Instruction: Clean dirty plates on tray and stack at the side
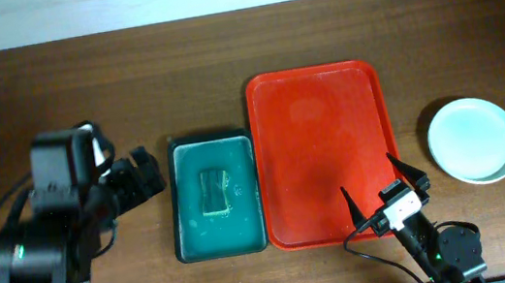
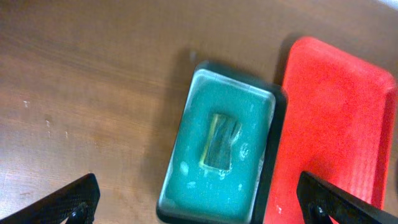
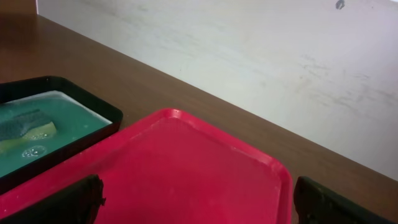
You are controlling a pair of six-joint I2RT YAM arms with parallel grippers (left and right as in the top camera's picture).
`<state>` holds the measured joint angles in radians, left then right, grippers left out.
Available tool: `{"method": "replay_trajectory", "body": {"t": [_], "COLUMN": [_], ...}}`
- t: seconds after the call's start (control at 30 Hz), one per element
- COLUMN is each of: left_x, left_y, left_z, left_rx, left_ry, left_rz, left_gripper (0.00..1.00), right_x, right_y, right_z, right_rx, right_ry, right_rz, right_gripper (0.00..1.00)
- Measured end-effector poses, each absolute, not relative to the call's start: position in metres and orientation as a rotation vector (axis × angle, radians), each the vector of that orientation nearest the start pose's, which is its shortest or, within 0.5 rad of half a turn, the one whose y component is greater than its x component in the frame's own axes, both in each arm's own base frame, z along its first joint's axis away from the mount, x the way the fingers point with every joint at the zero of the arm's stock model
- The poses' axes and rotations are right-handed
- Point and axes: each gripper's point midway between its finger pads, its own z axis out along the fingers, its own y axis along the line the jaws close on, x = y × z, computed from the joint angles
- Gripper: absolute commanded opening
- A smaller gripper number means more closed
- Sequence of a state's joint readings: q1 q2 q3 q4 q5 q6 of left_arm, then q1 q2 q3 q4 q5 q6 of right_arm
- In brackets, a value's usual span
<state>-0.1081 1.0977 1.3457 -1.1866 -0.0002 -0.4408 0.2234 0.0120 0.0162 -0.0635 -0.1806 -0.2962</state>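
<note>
The red tray (image 1: 322, 152) lies at the table's middle with nothing on it; it also shows in the left wrist view (image 2: 339, 124) and the right wrist view (image 3: 180, 174). A stack of pale plates (image 1: 474, 140) sits on the wood to the right of the tray; I cannot tell how many are in it. My right gripper (image 1: 384, 188) is open and empty over the tray's near right corner, with its fingers (image 3: 199, 202) spread wide. My left gripper (image 1: 144, 170) is open and empty left of the basin, its fingers (image 2: 199, 202) wide apart.
A dark teal basin (image 1: 217, 195) with water and a sponge (image 1: 214, 190) stands just left of the tray; it shows in the left wrist view (image 2: 217, 149) and right wrist view (image 3: 56, 124). A pale wall (image 3: 261, 56) runs behind the table.
</note>
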Motion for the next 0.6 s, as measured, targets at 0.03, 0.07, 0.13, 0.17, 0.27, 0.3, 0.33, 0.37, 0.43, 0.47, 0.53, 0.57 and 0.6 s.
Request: {"method": "replay_trajectory", "body": {"t": [0.03,0.07,0.13,0.17,0.27,0.3,0.33,0.37,0.43,0.47,0.53,0.57,0.6], "left_x": [0.269,0.275,0.275,0.271,0.259,0.255,0.252,0.247,0.241,0.239,0.232,0.23,0.228], "left_y": [-0.027,-0.027,-0.027,-0.027,-0.026,-0.025,-0.025,-0.025,-0.024,-0.024,-0.023,-0.023,-0.023], "left_z": [0.282,0.3,0.328,0.336,0.338,0.331,0.325,0.311,0.296,0.292,0.278,0.272,0.266], "left_rx": [-0.404,-0.374,-0.3,-0.261,-0.188,-0.175,-0.161,-0.147,-0.136,-0.13,-0.122,-0.118,-0.117], "left_ry": [2.398,2.272,2.069,1.977,1.804,1.787,1.75,1.716,1.667,1.634,1.574,1.543,1.524], "left_rz": [-0.233,-0.254,-0.283,-0.289,-0.282,-0.277,-0.275,-0.27,-0.269,-0.271,-0.274,-0.275,-0.277], "left_gripper": [0.99,0.99,0.99,1.0,0.99,0.99,0.99,0.99,0.99,1.0,0.99,0.99,0.99], "right_x": [0.231,0.231,0.231,0.231,0.231,0.231,0.231,0.231,0.231,0.231,0.231,0.231,0.231], "right_y": [0.084,0.084,0.084,0.084,0.084,0.084,0.084,0.084,0.084,0.084,0.084,0.084,0.084], "right_z": [0.163,0.163,0.163,0.163,0.163,0.163,0.163,0.163,0.163,0.163,0.163,0.163,0.163], "right_rx": [-0.551,-0.55,-0.551,-0.551,-0.551,-0.551,-0.551,-0.55,-0.551,-0.551,-0.55,-0.55,-0.55], "right_ry": [1.533,1.533,1.533,1.533,1.532,1.533,1.532,1.532,1.532,1.532,1.532,1.532,1.532], "right_rz": [0.091,0.092,0.091,0.091,0.09,0.091,0.09,0.091,0.091,0.091,0.091,0.091,0.091], "right_gripper": [0.98,0.98,0.98,0.98,0.98,0.98,0.98,0.98,0.98,0.98,0.98,0.98,0.98]}}
